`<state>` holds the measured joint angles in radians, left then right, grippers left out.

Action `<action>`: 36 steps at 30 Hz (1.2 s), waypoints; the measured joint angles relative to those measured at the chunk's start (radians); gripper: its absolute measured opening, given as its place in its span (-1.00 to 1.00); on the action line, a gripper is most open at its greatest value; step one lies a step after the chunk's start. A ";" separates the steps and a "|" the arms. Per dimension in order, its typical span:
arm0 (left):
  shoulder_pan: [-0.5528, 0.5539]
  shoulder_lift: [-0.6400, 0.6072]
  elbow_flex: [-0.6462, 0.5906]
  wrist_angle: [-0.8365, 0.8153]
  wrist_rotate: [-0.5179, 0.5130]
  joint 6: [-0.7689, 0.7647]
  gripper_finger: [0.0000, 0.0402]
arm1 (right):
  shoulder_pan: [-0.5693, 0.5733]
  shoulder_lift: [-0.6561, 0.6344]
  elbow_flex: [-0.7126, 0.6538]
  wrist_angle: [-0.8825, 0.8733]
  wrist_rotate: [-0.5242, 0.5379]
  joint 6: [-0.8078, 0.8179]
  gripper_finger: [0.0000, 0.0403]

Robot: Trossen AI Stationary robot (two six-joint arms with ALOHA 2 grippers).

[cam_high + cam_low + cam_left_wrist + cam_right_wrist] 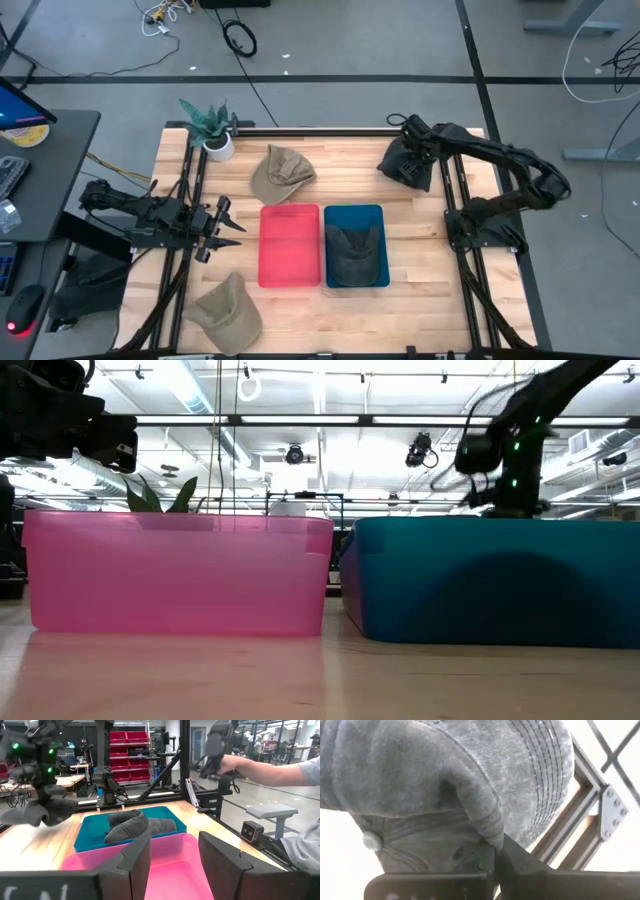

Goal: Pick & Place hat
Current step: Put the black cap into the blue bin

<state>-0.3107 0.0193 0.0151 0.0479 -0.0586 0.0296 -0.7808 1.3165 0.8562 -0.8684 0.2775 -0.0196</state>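
Note:
A dark grey hat (406,163) hangs at my right gripper (412,133) over the table's far right part; it fills the right wrist view (445,770), and that gripper is shut on it. A second dark hat (352,255) lies in the blue bin (378,215). The pink bin (290,275) stands beside it. One tan hat (280,172) lies on the table behind the pink bin, another (225,310) near the front edge. My left gripper (225,228) is open and empty, left of the pink bin. My right gripper pinches a fold of the grey hat's cloth (485,827) between its two shut fingers. The hat bulges out past the fingertips and hangs bunched at the gripper. I cannot tell whether its lower part touches the table.
A potted plant (212,130) stands at the far left corner. Black frame rails (455,190) run along both sides of the table. A person's arm (260,767) reaches in beyond the table's front right corner.

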 joint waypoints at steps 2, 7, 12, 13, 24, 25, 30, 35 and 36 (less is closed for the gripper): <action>0.000 0.000 0.000 0.000 0.000 0.000 -0.16 | 0.051 -0.049 0.000 -0.029 -0.001 0.000 -0.99; 0.000 0.000 0.000 0.000 0.000 0.000 -0.16 | 0.216 -0.147 0.000 -0.103 -0.002 0.027 -0.99; 0.000 0.000 0.000 0.000 0.000 0.000 -0.16 | 0.409 -0.204 0.002 -0.104 -0.065 0.100 -0.99; 0.000 0.000 0.000 0.000 0.000 0.000 -0.16 | 0.447 -0.206 0.009 -0.104 -0.077 0.110 -0.99; 0.000 0.000 0.000 0.000 0.000 0.000 -0.16 | 0.793 -0.159 0.152 0.076 -0.087 0.306 -1.00; 0.000 0.000 0.000 0.000 0.000 0.000 -0.16 | 0.808 -0.147 0.153 0.099 -0.087 0.339 -1.00; 0.000 0.000 0.000 0.000 0.000 0.000 -0.16 | 0.871 -0.058 0.154 0.135 -0.098 0.453 -1.00; 0.000 0.000 0.000 0.000 0.000 0.000 -0.16 | 0.930 0.042 0.154 0.148 -0.139 0.522 -1.00; 0.000 0.000 0.000 0.000 0.000 0.000 -0.16 | 0.939 0.056 0.154 0.152 -0.139 0.536 -1.00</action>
<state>-0.3109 0.0193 0.0151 0.0482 -0.0586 0.0295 0.1580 1.3723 1.0103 -0.7163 0.1385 0.5165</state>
